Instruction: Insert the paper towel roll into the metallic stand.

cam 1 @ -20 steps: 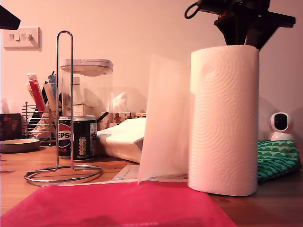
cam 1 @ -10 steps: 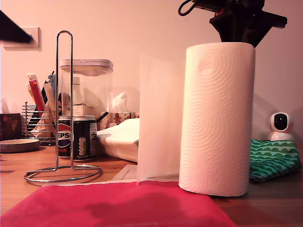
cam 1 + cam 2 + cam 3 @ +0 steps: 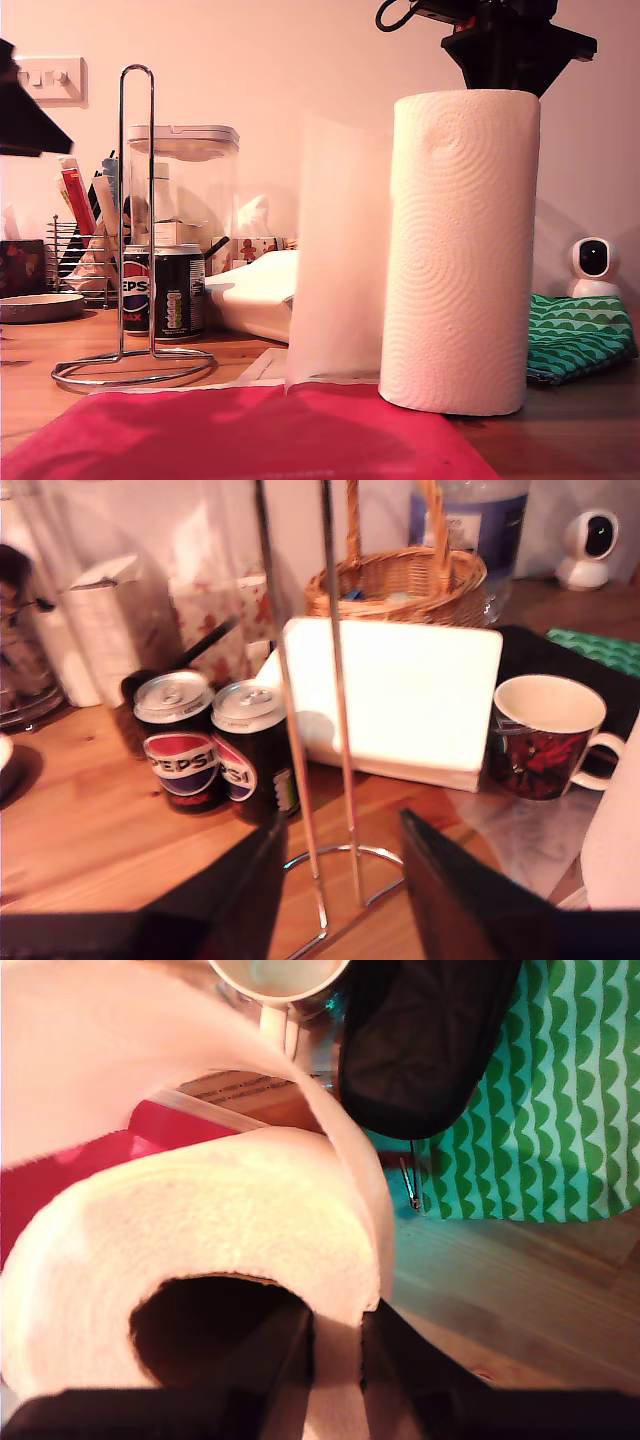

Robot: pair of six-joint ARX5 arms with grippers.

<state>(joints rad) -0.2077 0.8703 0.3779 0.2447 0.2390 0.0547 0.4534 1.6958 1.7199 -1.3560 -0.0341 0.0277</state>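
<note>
The paper towel roll stands upright toward the exterior view's right, its loose sheet hanging beside it. My second gripper is shut on the roll's top wall, one finger inside the core and one outside; its arm comes down from above. I cannot tell whether the roll's bottom touches the table. The metallic stand is at the exterior view's left, its ring base on the wood. My first gripper is open, facing the stand's uprights and holding nothing. A dark part of it shows at the exterior view's left edge.
Two Pepsi cans and a white box-like object sit just behind the stand. A mug, wicker basket, green patterned cloth, small camera and utensil rack ring the area. A red cloth covers the front.
The roll, held by my second gripper, shifted toward the exterior view's left, then stayed put. The dark shape of my first gripper dropped lower at the exterior view's left edge.
</note>
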